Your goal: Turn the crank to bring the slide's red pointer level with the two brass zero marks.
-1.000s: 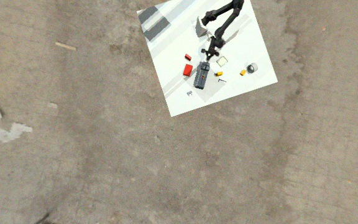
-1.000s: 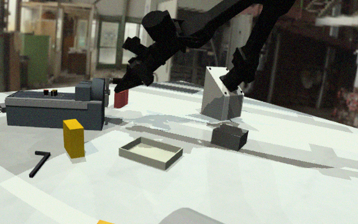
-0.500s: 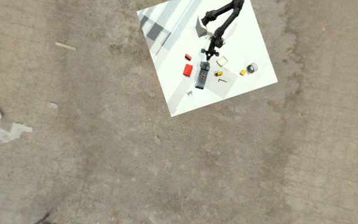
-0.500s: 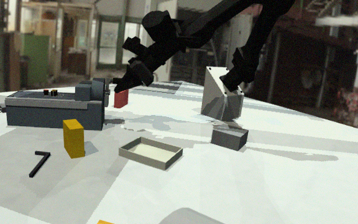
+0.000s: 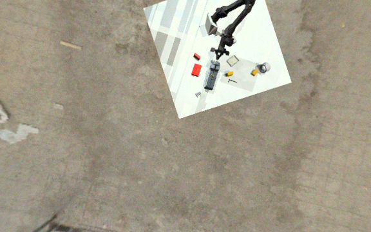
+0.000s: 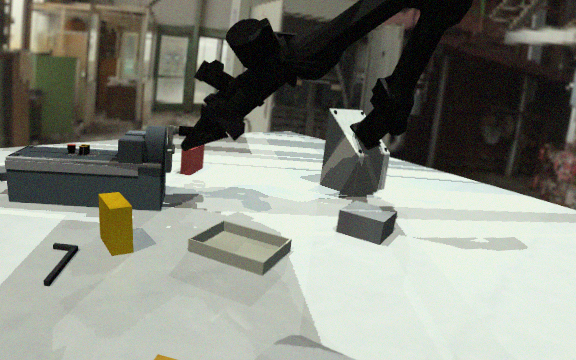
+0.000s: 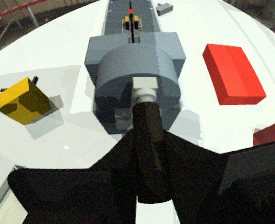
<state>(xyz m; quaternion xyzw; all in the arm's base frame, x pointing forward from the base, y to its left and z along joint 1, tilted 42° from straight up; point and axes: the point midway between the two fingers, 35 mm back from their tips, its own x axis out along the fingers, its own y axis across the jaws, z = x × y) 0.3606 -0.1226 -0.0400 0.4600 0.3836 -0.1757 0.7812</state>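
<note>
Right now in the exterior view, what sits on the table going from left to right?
Black hex key → yellow block → shallow open tray → small grey block. The grey crank machine spans the left side, with the hand shut on its handle at its right end.

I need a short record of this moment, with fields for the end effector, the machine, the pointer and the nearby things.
end effector: shut on the crank handle, at the machine's near end
machine: grey slide unit on the white table
pointer: red, on top of the slide; whether it is level with the brass marks cannot be told
nearby: yellow block, open tray, hex key, grey block, red block
</note>
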